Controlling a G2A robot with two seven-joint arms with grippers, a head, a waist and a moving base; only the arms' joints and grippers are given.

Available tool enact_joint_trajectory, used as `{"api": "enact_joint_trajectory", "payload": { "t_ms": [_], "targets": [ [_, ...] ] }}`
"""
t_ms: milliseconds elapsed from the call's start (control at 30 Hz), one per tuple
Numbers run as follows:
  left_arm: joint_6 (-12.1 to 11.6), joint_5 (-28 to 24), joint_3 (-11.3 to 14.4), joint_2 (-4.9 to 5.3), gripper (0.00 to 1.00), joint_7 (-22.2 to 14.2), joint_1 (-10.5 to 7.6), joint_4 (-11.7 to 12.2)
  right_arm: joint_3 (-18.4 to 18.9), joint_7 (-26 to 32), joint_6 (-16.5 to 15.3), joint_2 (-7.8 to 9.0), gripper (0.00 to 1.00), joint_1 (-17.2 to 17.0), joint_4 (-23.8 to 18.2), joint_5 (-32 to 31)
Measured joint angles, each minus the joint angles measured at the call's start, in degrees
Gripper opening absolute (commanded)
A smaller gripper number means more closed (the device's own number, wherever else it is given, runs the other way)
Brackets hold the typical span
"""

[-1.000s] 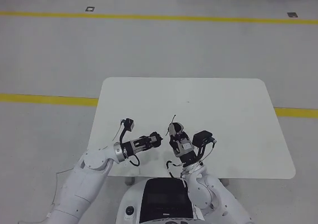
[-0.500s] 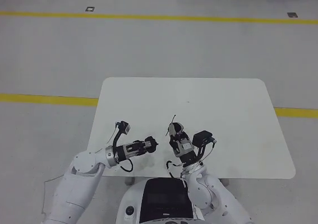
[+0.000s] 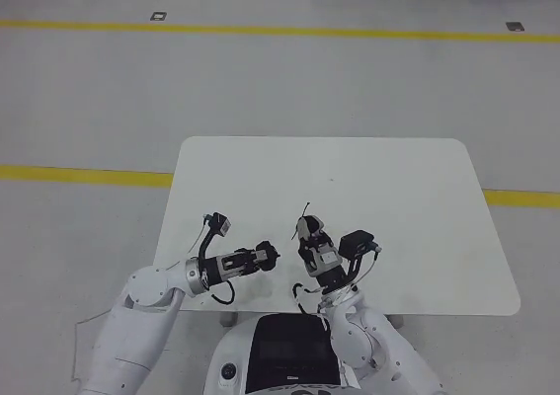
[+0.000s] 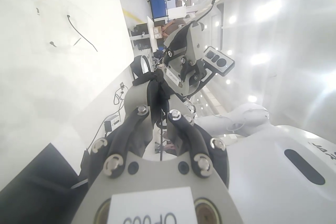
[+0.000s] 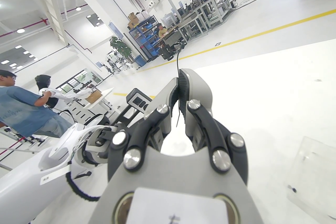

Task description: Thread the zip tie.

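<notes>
White table (image 3: 408,197) lies under both arms. Zip tie (image 5: 178,62) stands upright above its near edge, pinched in the fully closed right gripper (image 5: 179,79), tip poking past the fingertips. Left gripper (image 4: 157,93), fingers drawn together on another zip tie, hangs near it. Likely trouble: the thin strap bends or slips when pushed, missing its head

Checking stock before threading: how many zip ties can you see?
3: one zip tie pinched in the right gripper, one in the left gripper, one loose zip tie on the table.
</notes>
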Motion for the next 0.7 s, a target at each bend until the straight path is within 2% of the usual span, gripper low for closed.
{"api": "enact_joint_trajectory", "payload": {
  "t_ms": [467, 600, 700],
  "targets": [
    [0.00, 0.00, 0.00, 0.00, 0.00, 0.00, 0.00, 0.00, -5.41, -11.36, 12.40, -1.05, 0.00, -2.42, -0.06, -11.57],
    [0.00, 0.00, 0.00, 0.00, 0.00, 0.00, 0.00, 0.00, -6.64, -10.90, 13.89, -1.24, 0.00, -1.67, 1.02, -14.72],
    [0.00, 0.00, 0.00, 0.00, 0.00, 0.00, 0.00, 0.00, -6.65, -10.83, 13.94, -1.23, 0.00, -1.61, 1.07, -14.75]
  ]
}}
